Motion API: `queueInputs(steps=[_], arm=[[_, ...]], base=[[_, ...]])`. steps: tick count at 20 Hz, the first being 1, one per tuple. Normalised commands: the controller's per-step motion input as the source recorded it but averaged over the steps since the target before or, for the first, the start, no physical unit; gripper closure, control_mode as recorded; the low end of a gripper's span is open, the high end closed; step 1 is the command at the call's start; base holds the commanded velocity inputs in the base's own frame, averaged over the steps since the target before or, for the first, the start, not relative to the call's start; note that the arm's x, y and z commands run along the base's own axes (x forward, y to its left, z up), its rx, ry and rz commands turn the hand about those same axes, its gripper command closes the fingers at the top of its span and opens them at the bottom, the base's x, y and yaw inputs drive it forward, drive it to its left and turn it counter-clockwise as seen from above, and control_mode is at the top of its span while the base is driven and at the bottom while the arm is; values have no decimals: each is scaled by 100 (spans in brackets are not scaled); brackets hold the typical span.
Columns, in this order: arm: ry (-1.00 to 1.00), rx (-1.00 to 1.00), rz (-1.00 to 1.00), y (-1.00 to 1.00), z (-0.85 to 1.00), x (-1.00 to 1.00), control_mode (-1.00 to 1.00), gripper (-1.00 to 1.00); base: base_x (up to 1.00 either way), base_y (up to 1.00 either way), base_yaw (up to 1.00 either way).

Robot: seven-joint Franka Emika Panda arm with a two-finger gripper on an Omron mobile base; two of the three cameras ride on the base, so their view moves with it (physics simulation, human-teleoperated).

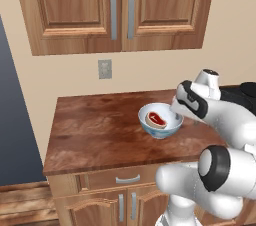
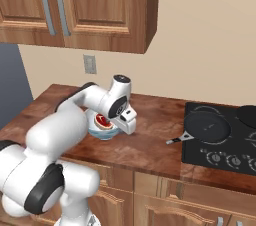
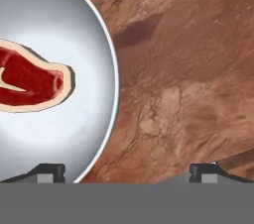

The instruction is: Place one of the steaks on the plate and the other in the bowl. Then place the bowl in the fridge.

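Observation:
The bowl [image 1: 161, 131], white inside and pale blue outside, stands on the wooden counter [image 1: 95, 130] with one red steak [image 1: 156, 119] lying flat in it. My gripper [image 1: 177, 115] hangs open just over the bowl's right rim, holding nothing. In the hand view the bowl [image 3: 74, 134] takes up the left side with the steak [image 3: 27, 82] inside. There my gripper [image 3: 126, 171] has one fingertip over the bowl's edge and the other over bare counter. The right base view shows the bowl [image 2: 104, 132] partly hidden behind my arm. The plate is out of view.
A black frying pan [image 2: 206, 126] sits on the black stovetop [image 2: 220, 157] right of the counter. Wooden wall cabinets [image 1: 115, 5] hang overhead. A tall dark grey panel [image 1: 15, 120] stands left of the counter; I cannot tell whether it is the fridge.

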Motion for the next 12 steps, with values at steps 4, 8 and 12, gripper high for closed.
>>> queueInputs(steps=[4,8,12], arm=[[0,0,0,6,-24,28,-100,-100],[0,0,0,9,-22,27,-100,-100],[0,0,0,5,-26,16,-100,-100]], base=[[0,0,0],[0,0,0],[0,0,0]])
